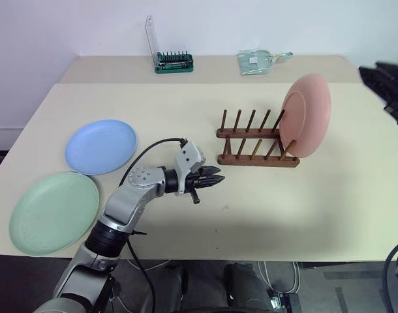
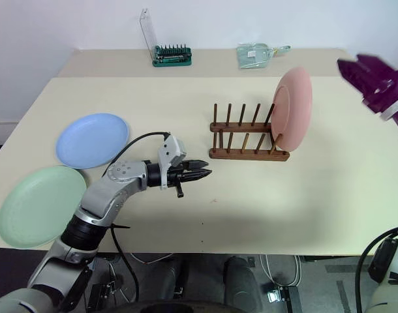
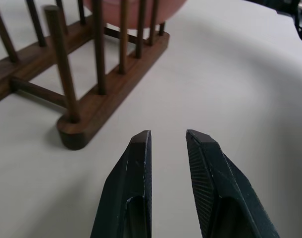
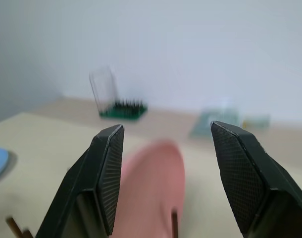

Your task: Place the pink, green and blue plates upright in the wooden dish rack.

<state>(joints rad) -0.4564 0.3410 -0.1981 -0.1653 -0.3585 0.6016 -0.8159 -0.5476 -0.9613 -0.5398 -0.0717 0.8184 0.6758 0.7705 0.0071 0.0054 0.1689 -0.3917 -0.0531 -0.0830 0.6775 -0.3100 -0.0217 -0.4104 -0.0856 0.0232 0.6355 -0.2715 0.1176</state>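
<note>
The pink plate [image 1: 306, 115] already stands on its edge at the right end of the wooden rack [image 1: 258, 156], held between the thin pegs. The blue plate [image 1: 100, 146] and the green plate [image 1: 53, 212] lie flat on the table [image 1: 329, 195], side by side and well to the left of the rack, with the green one close to the near edge. These plates look light and stiff (probably plastic, though you cannot be sure), and their dull skin should not be very slippery. They are shallow, so you will likely have to pinch the rim, one finger on top and one underneath. A plate lying flat gives you little room to get under it, so the green one near the table edge may be the easier one to lift. Watch out when you slide a plate into the rack, because a bump could tip the pink one over. Your left gripper [image 1: 215, 180] hangs low over the table between the blue plate and the rack, its fingers a little way apart, holding nothing and touching nothing. Your right gripper [image 2: 363, 73] is up in the air to the right of the pink plate, its fingers spread wide (nothing sits between them).
</note>
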